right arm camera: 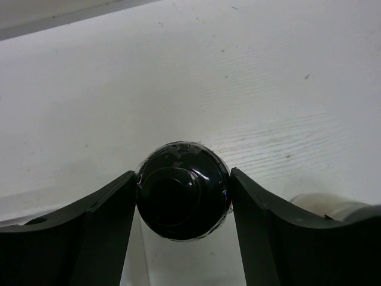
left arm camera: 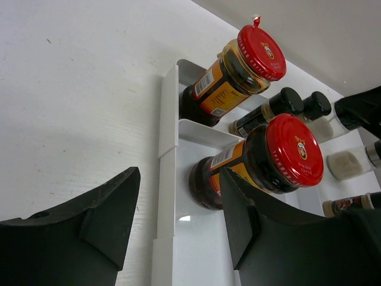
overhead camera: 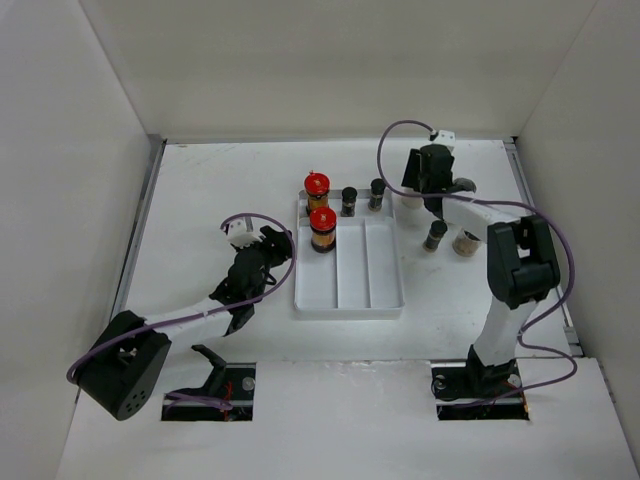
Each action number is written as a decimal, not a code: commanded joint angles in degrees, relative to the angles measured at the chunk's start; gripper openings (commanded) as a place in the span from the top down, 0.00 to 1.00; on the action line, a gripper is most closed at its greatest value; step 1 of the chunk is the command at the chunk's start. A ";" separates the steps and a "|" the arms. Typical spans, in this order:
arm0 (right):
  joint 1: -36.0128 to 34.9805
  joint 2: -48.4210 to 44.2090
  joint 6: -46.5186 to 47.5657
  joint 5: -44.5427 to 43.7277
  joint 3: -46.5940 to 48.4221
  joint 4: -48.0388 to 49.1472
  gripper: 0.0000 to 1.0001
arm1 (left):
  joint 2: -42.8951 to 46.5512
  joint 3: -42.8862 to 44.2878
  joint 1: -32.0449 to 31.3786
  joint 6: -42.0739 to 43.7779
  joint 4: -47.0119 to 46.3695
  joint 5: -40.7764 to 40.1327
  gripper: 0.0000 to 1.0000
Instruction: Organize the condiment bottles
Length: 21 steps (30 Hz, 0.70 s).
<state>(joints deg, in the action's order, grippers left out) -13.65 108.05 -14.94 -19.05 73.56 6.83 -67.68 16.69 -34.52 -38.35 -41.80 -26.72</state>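
At two o'clock of the divided tray (overhead camera: 350, 282), our right gripper (right arm camera: 183, 179) pinches a black-lidded bottle (right arm camera: 181, 199), likely to lift it; our left gripper (left arm camera: 178, 177) hangs wide-jawed at nine.

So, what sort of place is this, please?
Likely a robot test cell, not a kitchen: bare white walls box in the table, which holds a tray and condiment bottles.

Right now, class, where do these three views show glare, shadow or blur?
Top external: even light, faint shadows. Left wrist: glare spot on the white tray, red caps crisp. Right wrist: reflections on the black lid; pale bottle at right blurred.
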 commanded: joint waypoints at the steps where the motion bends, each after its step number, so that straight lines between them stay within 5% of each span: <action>1: -0.89 -8.98 -0.26 -3.97 -1.74 4.41 0.47 | -0.26 0.98 0.20 -0.24 -3.20 0.09 0.46; 12: -9.32 -26.65 -4.83 -7.58 -18.00 5.74 0.49 | 1.41 0.45 -0.06 -0.15 -3.20 -0.26 0.46; 21: -18.38 -31.41 -5.98 -6.53 -23.37 6.88 0.49 | 1.94 0.19 0.03 -0.50 -3.20 0.09 0.46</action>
<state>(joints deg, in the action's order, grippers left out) -30.35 79.29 -19.49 -25.02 49.50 6.81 -67.22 16.69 -34.54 -38.37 -41.82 -26.72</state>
